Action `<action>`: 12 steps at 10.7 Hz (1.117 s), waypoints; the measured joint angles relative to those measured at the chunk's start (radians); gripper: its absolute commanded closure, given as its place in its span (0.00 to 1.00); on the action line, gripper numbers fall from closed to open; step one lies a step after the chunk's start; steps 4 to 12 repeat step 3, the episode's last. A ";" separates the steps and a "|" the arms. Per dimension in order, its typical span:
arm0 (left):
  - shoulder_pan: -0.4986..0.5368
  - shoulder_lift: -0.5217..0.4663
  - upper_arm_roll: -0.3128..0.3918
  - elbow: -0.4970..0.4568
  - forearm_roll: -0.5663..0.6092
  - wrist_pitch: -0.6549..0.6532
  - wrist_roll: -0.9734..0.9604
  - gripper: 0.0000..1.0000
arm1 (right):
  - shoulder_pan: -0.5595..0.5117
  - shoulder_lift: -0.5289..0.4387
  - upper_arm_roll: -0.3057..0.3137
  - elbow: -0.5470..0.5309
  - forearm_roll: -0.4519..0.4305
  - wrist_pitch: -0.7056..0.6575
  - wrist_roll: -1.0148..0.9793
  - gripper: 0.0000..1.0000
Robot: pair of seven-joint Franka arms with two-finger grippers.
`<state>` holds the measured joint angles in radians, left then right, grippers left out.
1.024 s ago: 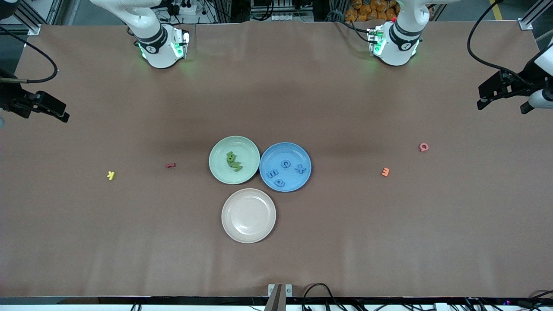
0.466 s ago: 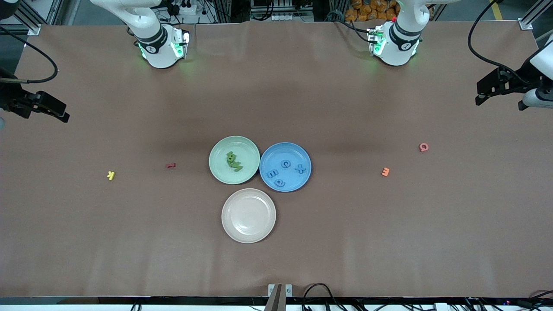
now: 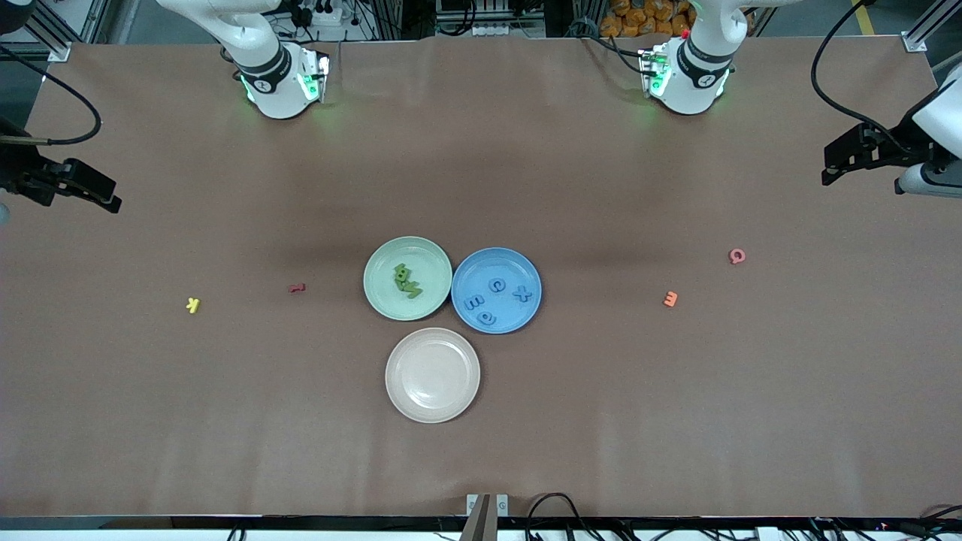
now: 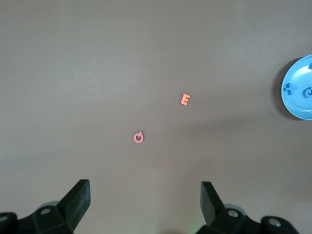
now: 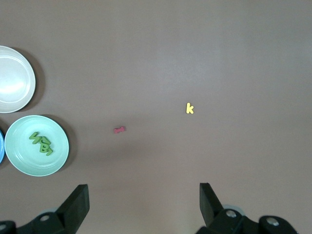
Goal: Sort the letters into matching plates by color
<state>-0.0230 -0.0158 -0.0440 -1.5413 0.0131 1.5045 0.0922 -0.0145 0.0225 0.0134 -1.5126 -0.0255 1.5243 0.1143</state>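
The mint green plate (image 3: 376,264) holds several green letters (image 3: 406,280). Touching it, the blue plate (image 3: 481,264) carries several blue letters (image 3: 496,285). A yellow letter (image 3: 193,304) and a red one (image 3: 297,288) lie toward the right arm's end. An orange letter (image 3: 670,299) and a pink one (image 3: 737,256) lie toward the left arm's end. My left gripper (image 3: 829,167) hangs open and empty over the table's edge at its own end, with the pink (image 4: 139,137) and orange (image 4: 185,99) letters in its wrist view. My right gripper (image 3: 111,197) waits open and empty over its end.
A beige plate (image 3: 432,374) with nothing in it sits nearer the front camera, close to both coloured plates. Black cables loop over the table edges at both ends. Both arm bases stand along the table's back edge.
The left gripper has drifted a little inward, away from the table's edge. The right gripper, plates and letters have stayed put.
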 measured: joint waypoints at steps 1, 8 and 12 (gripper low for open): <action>0.000 0.000 0.000 0.000 -0.004 -0.010 0.000 0.00 | 0.000 0.000 0.000 0.000 0.000 0.000 0.000 0.00; 0.003 0.000 0.000 0.000 -0.008 -0.016 0.000 0.00 | 0.000 0.000 0.000 0.000 0.000 0.000 0.000 0.00; 0.003 0.000 0.000 0.000 -0.008 -0.016 0.000 0.00 | 0.000 0.000 0.000 0.000 0.000 0.000 0.000 0.00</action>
